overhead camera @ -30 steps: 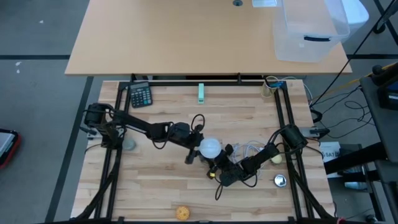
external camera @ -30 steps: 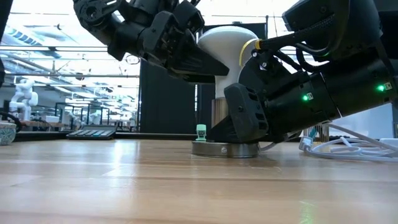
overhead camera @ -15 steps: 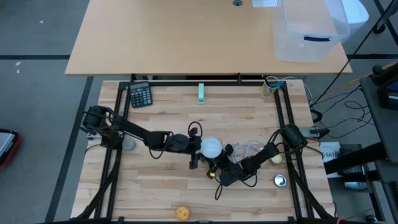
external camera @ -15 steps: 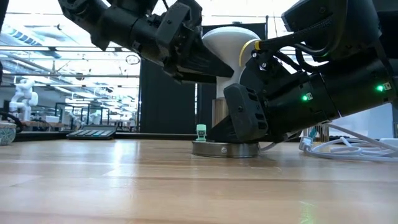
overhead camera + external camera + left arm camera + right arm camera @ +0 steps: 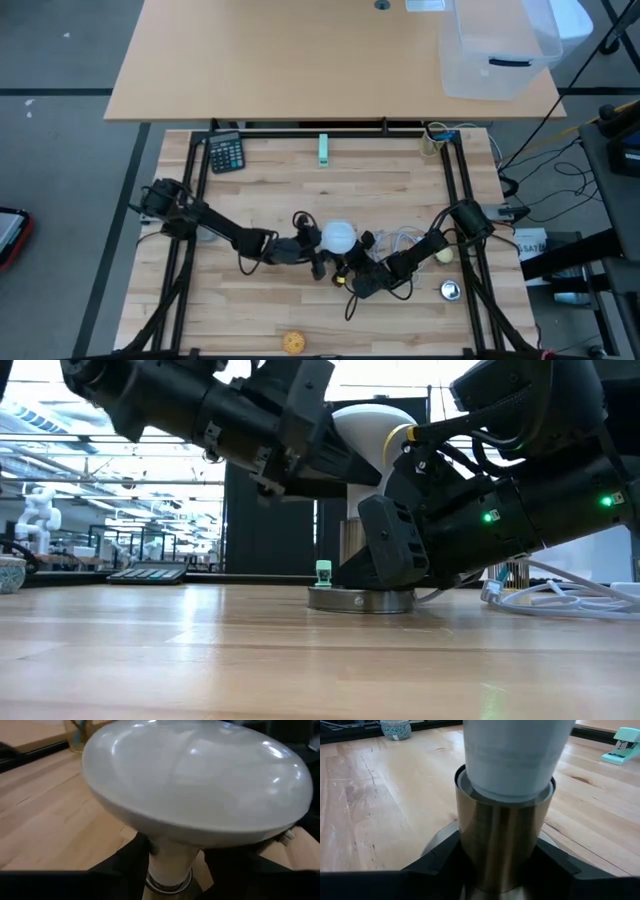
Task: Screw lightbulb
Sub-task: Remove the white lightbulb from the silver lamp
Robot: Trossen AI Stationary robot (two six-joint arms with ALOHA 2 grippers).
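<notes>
Lightbulb [image 5: 338, 236]: white frosted globe, upright at the middle of the butcher-block table [image 5: 270, 300], its narrow neck seated in a brass-coloured socket [image 5: 504, 840]. The socket stands on a round grey metal base [image 5: 360, 599] that lies flat on the wood.

Left gripper [image 5: 318, 262]: reaches in from the table's left edge, arm low and stretched out. Its dark fingers [image 5: 122, 860] lie on either side of the bulb's neck, under the globe. Whether they press on the neck or stand just clear of it cannot be told.

Right gripper [image 5: 352, 268]: comes in from the right edge. Its fingers [image 5: 440, 855] are closed on the brass-coloured socket from both sides, low on its wall, above the base.

Other items on the table:
- Calculator [image 5: 226, 153], dark, at the far left corner.
- Stapler [image 5: 324, 149], mint green, at the far edge near the middle; also visible past the socket in the right wrist view.
- Small patterned bowl [image 5: 395, 728], near the left edge, beside the left arm's mount.
- White cable [image 5: 560, 598], coiled just right of the lamp base.
- Yellowish ball [image 5: 444, 255], near the right arm.
- Small round metal piece [image 5: 450, 290], near the right edge.
- Orange round object [image 5: 292, 342], at the near edge.

Beyond the table: a second, lighter table carrying a clear plastic bin [image 5: 500, 45].
</notes>
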